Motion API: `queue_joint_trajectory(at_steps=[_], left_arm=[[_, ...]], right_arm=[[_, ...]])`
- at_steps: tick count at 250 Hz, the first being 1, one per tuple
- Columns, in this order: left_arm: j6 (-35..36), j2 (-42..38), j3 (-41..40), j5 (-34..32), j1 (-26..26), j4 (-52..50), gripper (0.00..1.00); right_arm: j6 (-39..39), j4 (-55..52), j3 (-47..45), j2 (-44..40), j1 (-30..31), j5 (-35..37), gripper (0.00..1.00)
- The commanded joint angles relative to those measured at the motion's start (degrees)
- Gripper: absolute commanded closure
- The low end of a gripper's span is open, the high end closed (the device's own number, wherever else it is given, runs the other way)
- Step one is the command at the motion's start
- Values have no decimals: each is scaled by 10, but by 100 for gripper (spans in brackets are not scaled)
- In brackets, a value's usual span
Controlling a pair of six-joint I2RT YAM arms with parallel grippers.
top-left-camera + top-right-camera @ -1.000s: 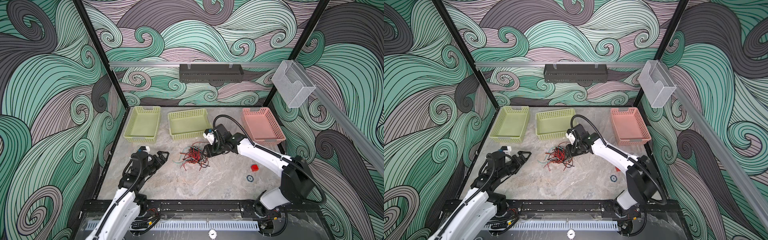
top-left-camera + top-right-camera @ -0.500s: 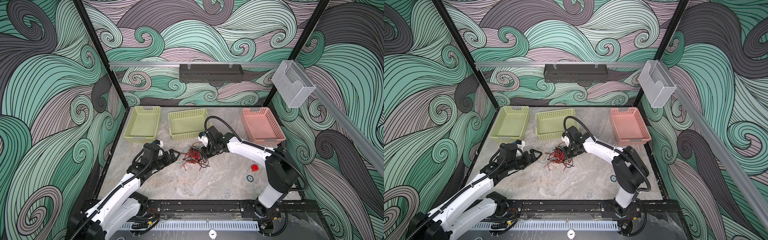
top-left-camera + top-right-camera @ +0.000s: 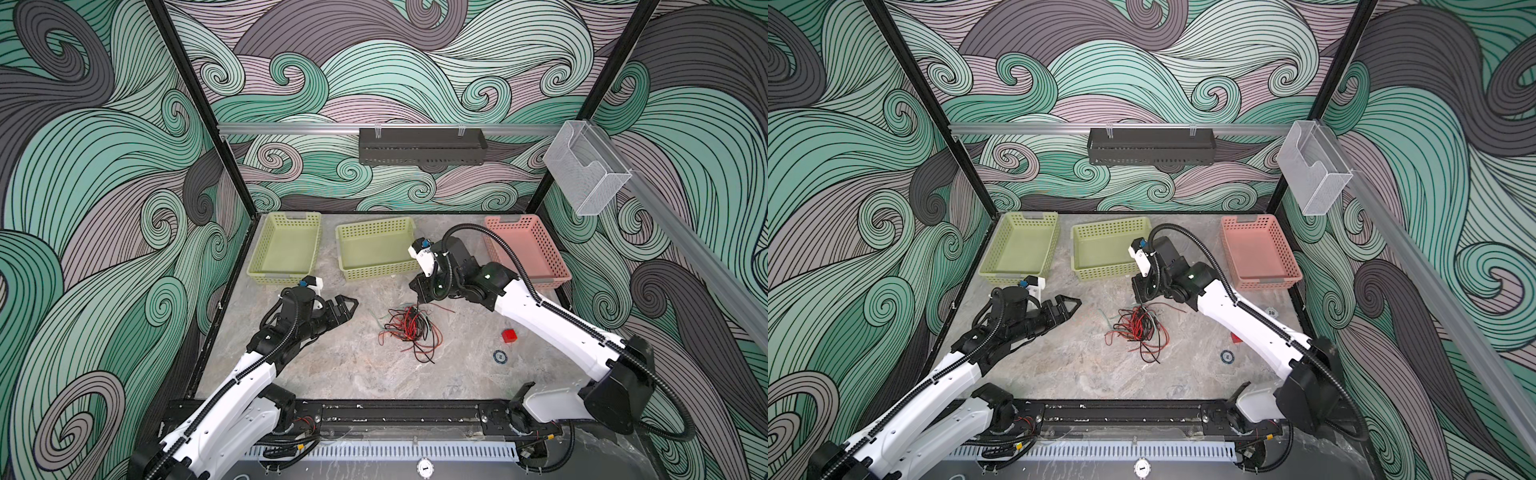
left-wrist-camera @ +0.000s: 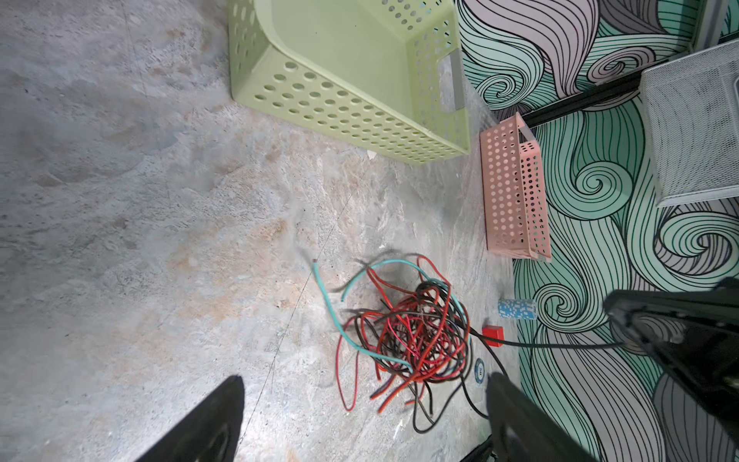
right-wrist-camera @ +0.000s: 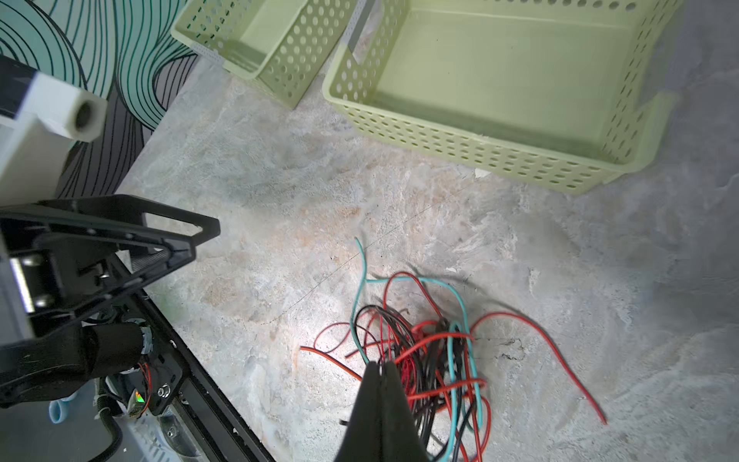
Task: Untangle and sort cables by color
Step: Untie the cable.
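Black cable (image 4: 560, 344) is being pinched: your right claw (image 3: 419, 300) has just snapped shut on it. Untangling is beginning; your left claw (image 3: 348, 309) is waiting, jaws apart.

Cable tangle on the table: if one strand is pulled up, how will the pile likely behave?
Likely floppy: the cable tangle lies in loose loops and curls. Probably light, so the clump may drag along, since red, black and teal strands cross closely. The black strand running to the right gripper looks thin, possibly slippery.
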Motion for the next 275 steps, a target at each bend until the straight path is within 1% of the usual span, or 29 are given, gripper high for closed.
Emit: queue_joint_trajectory(at_steps=[1, 32, 56, 79, 105, 127, 146, 152, 164, 168, 178, 186, 205, 223, 235, 250, 275], left_arm=[[9, 10, 20, -2, -3, -7, 8], [11, 22, 27, 2, -4, -4, 8], [13, 29, 29, 5, -4, -1, 8], [13, 31, 29, 5, -4, -3, 8], [14, 29, 26, 1, -5, -6, 9], [14, 27, 23, -1, -4, -10, 9], [15, 27, 21, 0, -4, -8, 9], [15, 28, 20, -1, -4, -7, 9], [14, 31, 19, -1, -4, -1, 9], [13, 32, 19, -1, -4, 0, 9], [13, 37, 19, -1, -4, 4, 9], [12, 42, 19, 1, -5, 8, 9], [11, 54, 19, 6, -5, 13, 9], [10, 65, 19, 11, -5, 17, 9], [9, 71, 19, 11, -5, 20, 9], [8, 78, 18, 13, -6, 26, 9], [7, 91, 19, 16, -7, 32, 9]], right_arm=[[-2, -21, 53, -26, 7, 37, 100], [-20, -45, 112, -29, 7, 61, 100], [-13, -45, 136, -24, 12, 65, 100], [0, -31, 125, -17, 32, 72, 100], [12, -21, 100, -1, 70, 54, 100], [14, -20, 82, -1, 92, 68, 100], [13, -19, 66, -8, 92, 63, 91], [16, -19, 62, -10, 93, 64, 84], [14, -21, 54, -10, 92, 62, 62], [13, -24, 54, -10, 92, 61, 57], [12, -33, 52, -10, 91, 71, 51], [10, -38, 48, -12, 91, 82, 49], [3, -47, 33, -24, 83, 102, 47], [3, -47, 9, -38, 62, 118, 47], [9, -47, -11, -44, 35, 122, 52], [19, -45, -41, -44, -6, 110, 59], [42, -42, -84, -14, -71, 67, 65]])
